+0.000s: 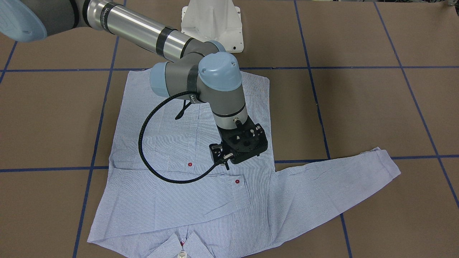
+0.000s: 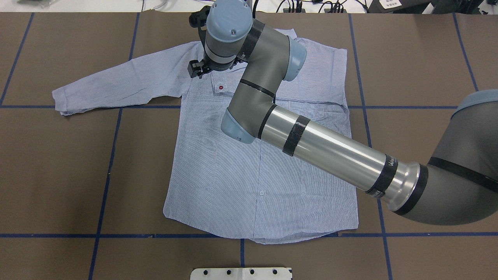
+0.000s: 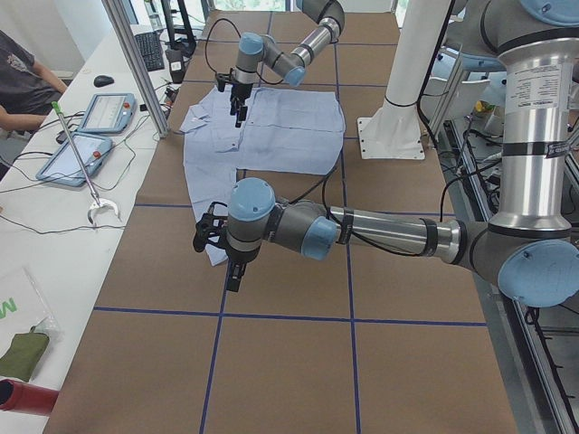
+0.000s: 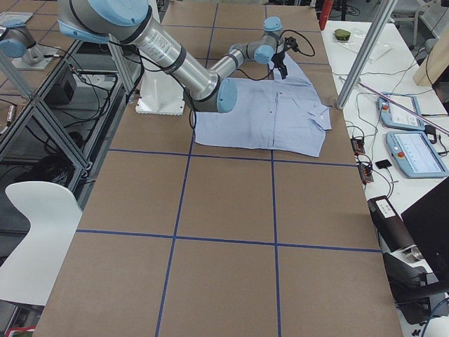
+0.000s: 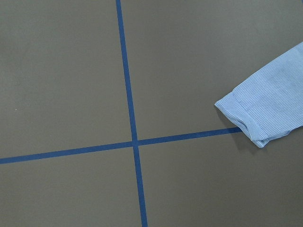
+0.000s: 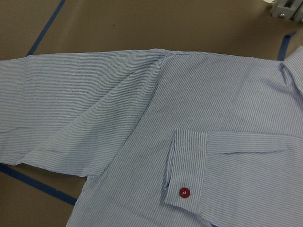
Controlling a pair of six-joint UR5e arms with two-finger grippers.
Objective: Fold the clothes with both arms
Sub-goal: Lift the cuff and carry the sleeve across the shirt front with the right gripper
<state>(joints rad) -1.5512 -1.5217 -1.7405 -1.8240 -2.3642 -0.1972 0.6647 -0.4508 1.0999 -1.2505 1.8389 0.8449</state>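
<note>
The light-blue striped shirt lies flat, front up, on the brown table. One sleeve is folded across the chest, and its cuff shows a red button. The other sleeve stretches straight out sideways. My right gripper hangs well above the chest near that folded cuff, open and holding nothing. My left gripper hovers over the table at the end of the outstretched sleeve, whose cuff appears in the left wrist view. It shows in the side view only, so I cannot tell whether it is open or shut.
Blue tape lines divide the table into squares. The white pedestal base stands behind the shirt's hem. Beyond the collar side, a side table holds tablets and cables, with an aluminium post and a seated person.
</note>
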